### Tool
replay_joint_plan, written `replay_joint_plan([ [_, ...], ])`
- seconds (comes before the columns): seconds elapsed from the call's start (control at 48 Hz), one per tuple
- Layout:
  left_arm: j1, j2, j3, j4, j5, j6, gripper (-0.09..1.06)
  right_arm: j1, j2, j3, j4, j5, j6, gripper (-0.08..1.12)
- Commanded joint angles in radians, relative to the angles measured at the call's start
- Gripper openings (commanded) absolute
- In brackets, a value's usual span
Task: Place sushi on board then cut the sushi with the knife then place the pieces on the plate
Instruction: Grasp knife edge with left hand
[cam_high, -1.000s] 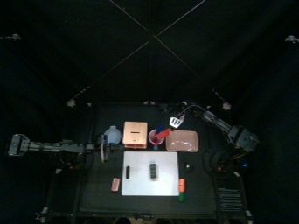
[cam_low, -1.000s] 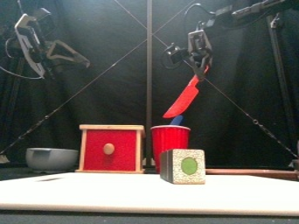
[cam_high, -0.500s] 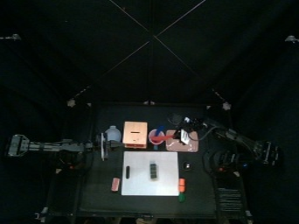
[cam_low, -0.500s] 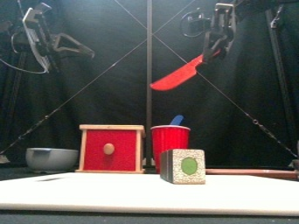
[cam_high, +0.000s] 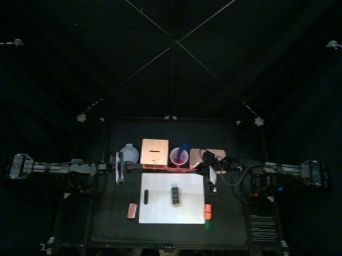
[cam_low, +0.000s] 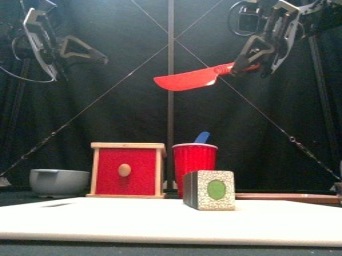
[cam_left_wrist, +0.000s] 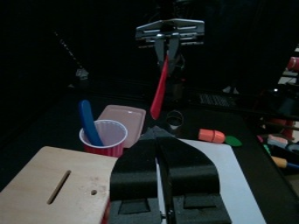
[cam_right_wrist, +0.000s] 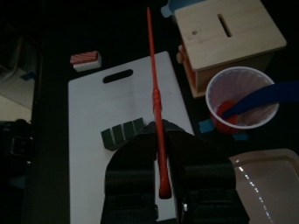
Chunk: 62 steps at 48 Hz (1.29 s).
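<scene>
Now the red knife (cam_low: 195, 78) lies almost flat in the air, high above the red cup (cam_low: 195, 160). A second ago it hung down with its tip just over the cup, and half a second ago it was only tilted. The right gripper (cam_low: 246, 64) is clamped on the knife's handle, and the blade points toward the left arm's side. Seen from above, the right arm has pulled back toward its own side. Its gripper is now near the pink tray (cam_left_wrist: 122, 116), just off the right side of the white cutting board (cam_high: 150, 190). The left gripper (cam_left_wrist: 160, 149) has risen slightly. It hangs in the air over the left side of the desk (cam_high: 110, 222), near the blue-grey bowl (cam_low: 59, 180), with its jaws together and nothing in them. The blue knife (cam_low: 202, 138) stands in the red cup as before. The sushi roll (cam_low: 209, 189) has not moved. It sits in the middle of the board, its blocks joined in a row. It is dark green along its sides. Its end is pale with little specks and has a green spot in the middle. Behind the board stands the wooden box (cam_low: 127, 170) with its red front, just left of the cup.
</scene>
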Motion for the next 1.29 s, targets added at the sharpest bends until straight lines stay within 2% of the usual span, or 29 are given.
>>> replay_joint_plan([
  [0.021, -0.011, 0.014, -0.014, 0.006, 0.005, 0.0, 0.42, 0.037, 0.015, 0.031, -0.034, -0.066, -0.003, 0.31],
  [0.146, -0.064, 0.043, -0.025, 0.008, 0.025, 0.003, 0.64, 0.066, 0.037, 0.067, -0.044, -0.132, -0.003, 0.31],
  [0.25, -0.097, 0.077, -0.044, 0.008, 0.035, 0.003, 0.81, 0.08, 0.051, 0.089, -0.038, -0.19, -0.003, 0.31],
  [0.333, -0.112, 0.11, -0.067, 0.006, 0.043, 0.005, 0.93, 0.086, 0.06, 0.1, -0.038, -0.224, -0.002, 0.31],
  [0.438, -0.115, 0.163, -0.106, 0.008, 0.077, 0.005, 1.03, 0.1, 0.08, 0.104, -0.038, -0.25, -0.002, 0.31],
  [0.521, -0.112, 0.202, -0.135, 0.005, 0.123, 0.005, 1.03, 0.115, 0.095, 0.101, -0.038, -0.258, -0.002, 0.31],
  [0.729, -0.103, 0.316, -0.233, -0.005, 0.281, 0.003, 1.03, 0.132, 0.138, 0.094, -0.037, -0.261, -0.002, 0.31],
  [0.875, -0.107, 0.413, -0.305, -0.005, 0.354, 0.002, 1.03, 0.137, 0.156, 0.087, -0.032, -0.265, -0.002, 0.31],
  [1.042, -0.115, 0.508, -0.368, -0.005, 0.387, 0.002, 1.03, 0.146, 0.173, 0.081, -0.025, -0.265, -0.002, 0.31],
  [1.292, -0.118, 0.612, -0.428, -0.006, 0.39, 0.002, 1.02, 0.164, 0.187, 0.08, -0.006, -0.265, -0.002, 0.31],
])
